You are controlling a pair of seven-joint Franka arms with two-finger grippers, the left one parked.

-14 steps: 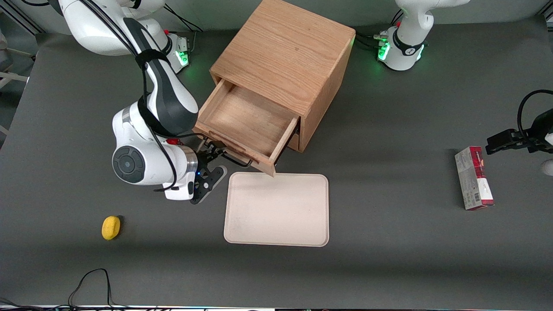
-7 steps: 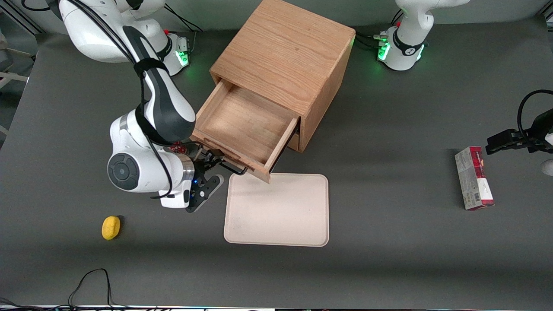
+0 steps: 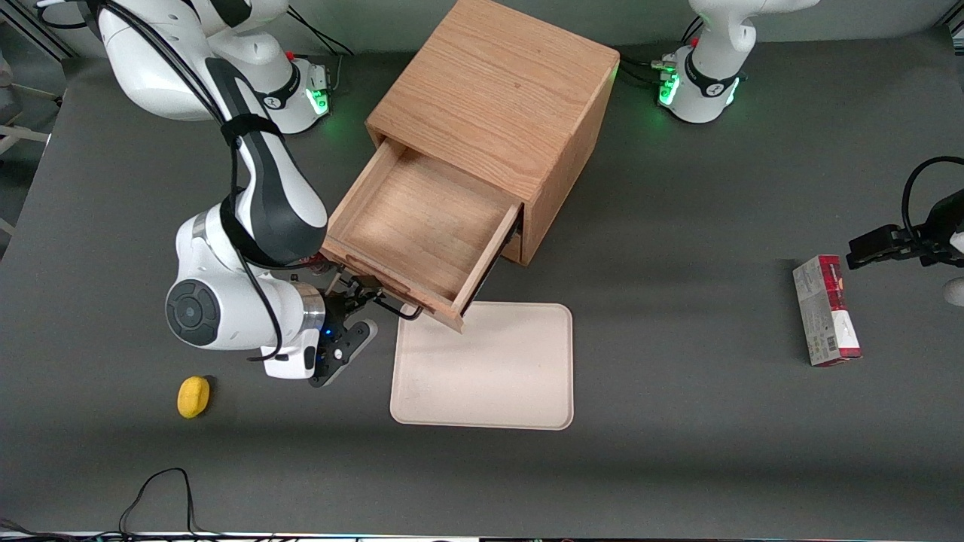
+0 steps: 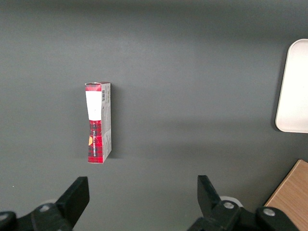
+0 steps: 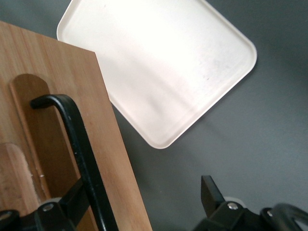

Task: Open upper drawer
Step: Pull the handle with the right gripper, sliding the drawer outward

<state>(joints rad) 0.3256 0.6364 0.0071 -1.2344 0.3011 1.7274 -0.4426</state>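
Lower left of the front view: claw (image 3: 367,299) sits at the black handle (image 3: 398,310), one finger either side of the bar, not clamped. Upper drawer (image 3: 418,226) at frame centre has slid further out of the cabinet (image 3: 493,98) than a second ago, front corner overhanging the tray (image 3: 482,366). Looks nearly done.

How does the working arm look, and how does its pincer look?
The working arm has glossy white rounded shells with dark grey joint sections and black cables strapped along it. Its black two-finger pincer, at the upper drawer's handle, sits under a silver wrist ring.
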